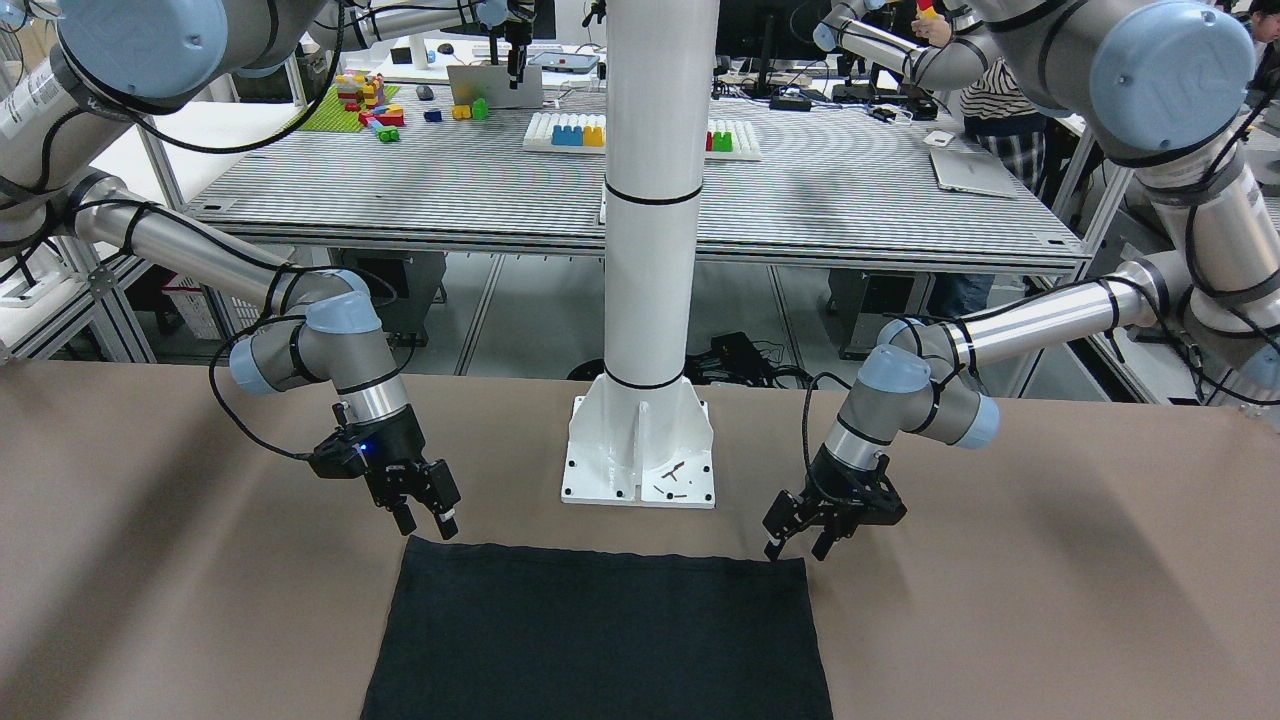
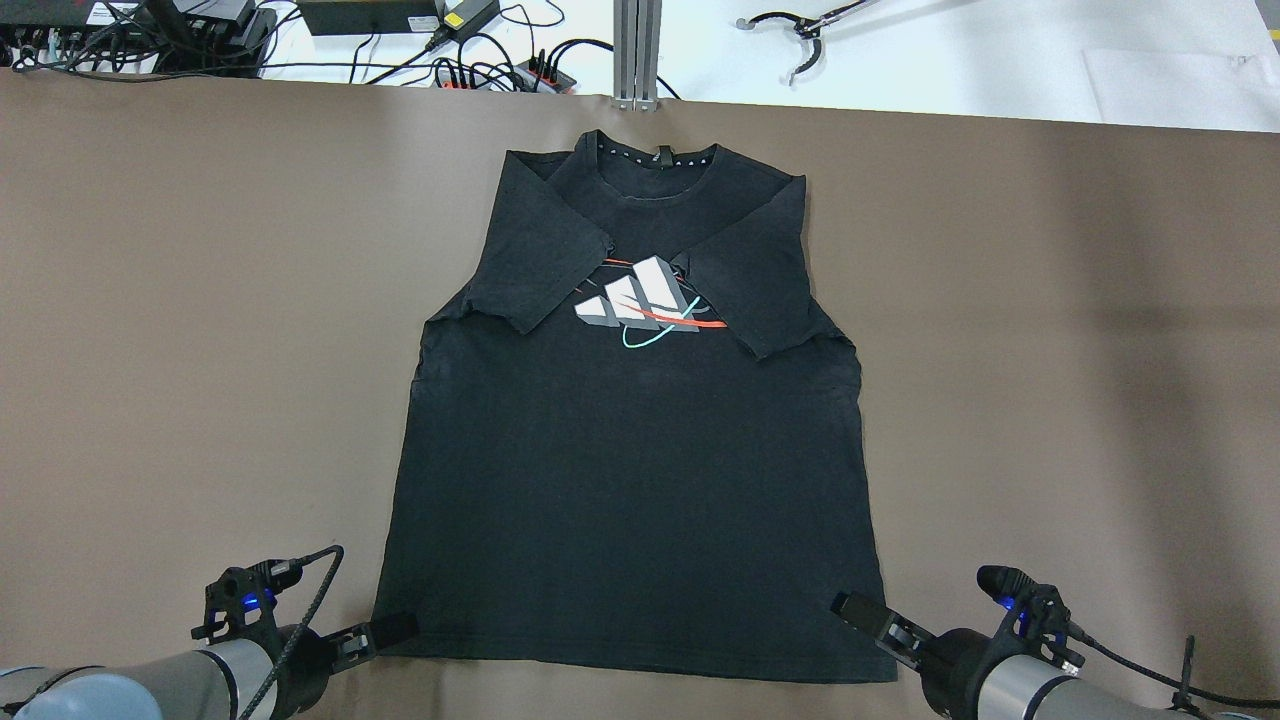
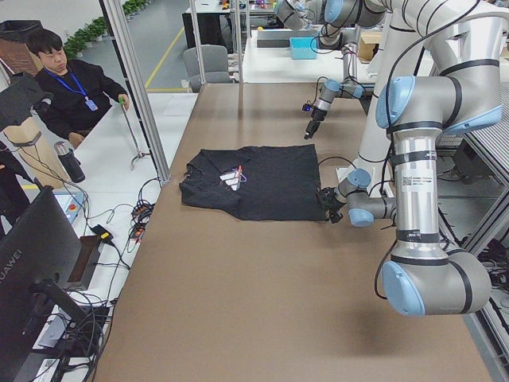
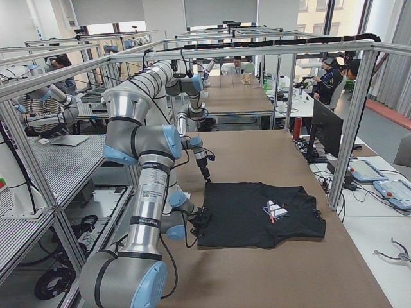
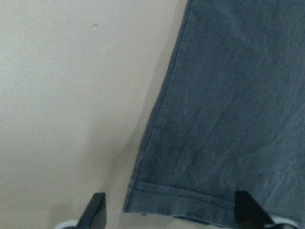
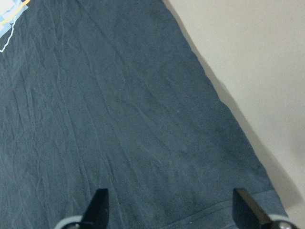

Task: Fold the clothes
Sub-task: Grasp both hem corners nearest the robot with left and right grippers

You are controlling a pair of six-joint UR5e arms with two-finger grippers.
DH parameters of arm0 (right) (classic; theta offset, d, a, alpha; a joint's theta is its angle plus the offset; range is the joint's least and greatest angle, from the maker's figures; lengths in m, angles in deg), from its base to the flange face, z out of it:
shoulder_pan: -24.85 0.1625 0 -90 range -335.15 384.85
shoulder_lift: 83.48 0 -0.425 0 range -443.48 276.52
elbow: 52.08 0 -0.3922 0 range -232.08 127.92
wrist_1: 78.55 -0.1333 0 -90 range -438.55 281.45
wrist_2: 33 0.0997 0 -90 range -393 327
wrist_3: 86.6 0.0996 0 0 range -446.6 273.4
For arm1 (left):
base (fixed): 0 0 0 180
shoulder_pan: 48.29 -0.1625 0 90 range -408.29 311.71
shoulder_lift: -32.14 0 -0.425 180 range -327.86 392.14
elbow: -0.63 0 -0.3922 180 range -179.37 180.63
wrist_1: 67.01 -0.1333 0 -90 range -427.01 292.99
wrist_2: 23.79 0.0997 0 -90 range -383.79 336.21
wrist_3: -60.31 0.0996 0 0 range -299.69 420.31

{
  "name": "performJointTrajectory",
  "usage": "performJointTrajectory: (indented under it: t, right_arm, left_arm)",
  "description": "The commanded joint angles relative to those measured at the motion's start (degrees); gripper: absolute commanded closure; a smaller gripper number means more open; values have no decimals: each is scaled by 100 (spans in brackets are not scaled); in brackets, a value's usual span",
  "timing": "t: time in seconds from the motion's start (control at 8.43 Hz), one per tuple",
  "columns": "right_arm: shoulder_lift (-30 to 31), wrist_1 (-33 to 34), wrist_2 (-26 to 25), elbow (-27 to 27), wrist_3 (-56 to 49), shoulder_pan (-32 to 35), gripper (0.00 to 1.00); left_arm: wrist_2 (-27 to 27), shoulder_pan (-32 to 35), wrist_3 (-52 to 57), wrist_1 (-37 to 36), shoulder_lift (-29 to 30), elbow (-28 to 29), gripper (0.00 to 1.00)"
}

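Observation:
The clothes (image 2: 630,450) are one black T-shirt with a white, red and teal print, lying flat on the brown table with both sleeves folded in over the chest. Its hem faces the robot. My left gripper (image 2: 375,635) is open at the hem's left corner; in the left wrist view the corner (image 5: 143,200) lies between the gripper's (image 5: 171,212) spread fingers. At the hem's right corner my right gripper (image 2: 870,615) is open too, and its wrist view shows the fingers (image 6: 97,207) standing wide over the dark fabric (image 6: 119,119). Neither holds anything.
The white post's base plate (image 1: 640,450) stands between the arms, just behind the hem. Cables and power strips (image 2: 450,60) lie beyond the table's far edge. A person (image 3: 71,87) sits at the desk on that far side.

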Motion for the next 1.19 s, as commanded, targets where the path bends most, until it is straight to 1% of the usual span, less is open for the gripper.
performJointTrajectory:
  t: [0.0, 0.12, 0.24, 0.36, 0.47, 0.59, 0.71, 0.83, 0.95, 1.07]
  right_arm:
    - [-3, -1, -1, 9, -30, -11, 8]
    - [-12, -1, -10, 0, -30, -11, 8]
    - [-3, -1, -10, 9, -30, -11, 8]
    - [-3, -1, -10, 9, -30, -11, 8]
    - [-3, -1, -1, 9, -47, -2, 8]
    - [-3, -1, -10, 9, -56, -2, 8]
    - [-3, -1, -10, 9, -56, -2, 8]
    - [-3, -1, -10, 9, -56, -2, 7]
    - [-3, -1, -1, 9, -56, -2, 7]
    - [15, 8, -10, 18, -56, -2, 7]
  left_arm:
    - [-3, -3, -9, 8, 78, 219, 6]
    - [23, 6, -9, 8, 78, 210, 8]
    - [58, 6, -9, 8, 70, 219, 16]
    - [102, -2, -9, 8, 70, 228, 35]
    - [102, -3, 8, 8, 70, 254, 48]
    - [102, -11, 8, 8, 70, 245, 49]
    - [102, -3, 8, 8, 70, 237, 60]
    - [94, -3, 8, 8, 70, 219, 86]
    - [111, 15, 8, 8, 44, 193, 100]
    - [102, 32, 43, 8, 26, 149, 100]
